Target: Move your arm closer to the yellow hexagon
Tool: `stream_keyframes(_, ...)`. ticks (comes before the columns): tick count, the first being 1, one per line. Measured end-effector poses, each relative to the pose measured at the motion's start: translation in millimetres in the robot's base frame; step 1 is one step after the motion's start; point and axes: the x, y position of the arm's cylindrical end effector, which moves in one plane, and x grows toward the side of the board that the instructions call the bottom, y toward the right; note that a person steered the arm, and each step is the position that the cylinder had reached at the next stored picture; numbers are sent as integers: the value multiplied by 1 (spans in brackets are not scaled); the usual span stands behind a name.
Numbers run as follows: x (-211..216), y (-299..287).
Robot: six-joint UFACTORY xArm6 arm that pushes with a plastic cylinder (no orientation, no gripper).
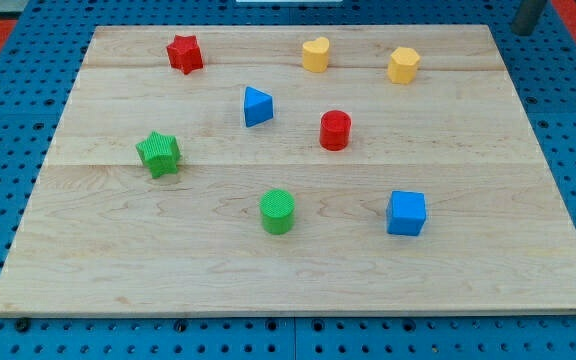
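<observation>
Though no pincer shows, my tip sits past board's corner, beyond yellow hexagon.

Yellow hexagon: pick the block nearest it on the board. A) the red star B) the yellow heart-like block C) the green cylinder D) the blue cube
B: the yellow hexagon sits near the view's top right, with the yellow heart-like block just to its left in the same row; the others lie farther away.

Your rod shows only at the view's top right corner, a dark stub; my tip hangs there.
</observation>
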Motion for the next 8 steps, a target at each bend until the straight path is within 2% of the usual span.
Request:
stream_keyframes(5,-12,-7)
stream_keyframes(6,11,-56)
stream_keyframes(7,62,-128)
stream_keyframes(8,64,-130)
